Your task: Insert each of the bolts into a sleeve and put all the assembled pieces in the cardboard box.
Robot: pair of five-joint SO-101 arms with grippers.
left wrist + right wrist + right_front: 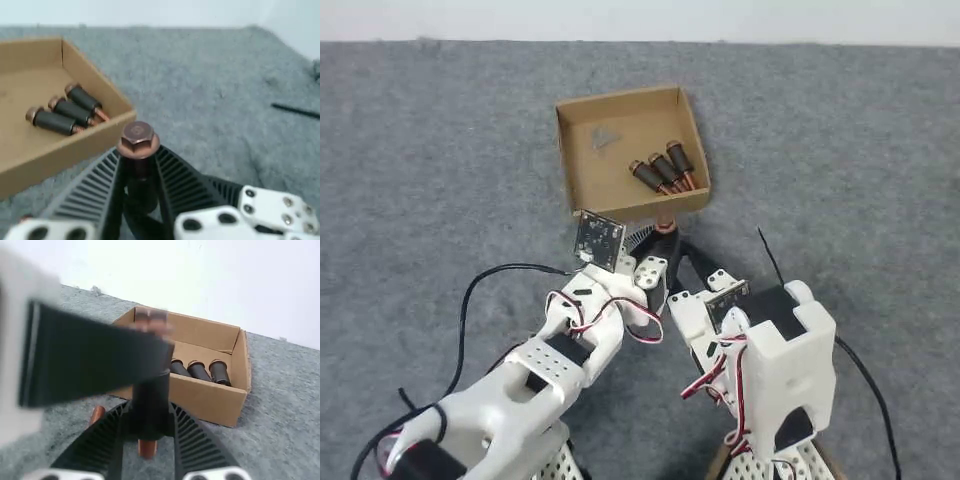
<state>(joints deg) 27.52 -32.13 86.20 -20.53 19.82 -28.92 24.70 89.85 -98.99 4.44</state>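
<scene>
Just in front of the cardboard box, my two grippers meet on one piece. My left gripper is shut on a copper bolt, its hex head standing above the ribbed fingers. My right gripper is shut on a black sleeve; the bolt's copper tip sticks out of the sleeve's far end. From above, the bolt head shows just short of the box's near wall. Three assembled pieces lie side by side in the box, by its near right corner.
A small grey scrap lies in the box's far part. Grey carpet surrounds the box on all sides. A thin black cable runs beside the right arm. A small copper bit shows low beside my right gripper.
</scene>
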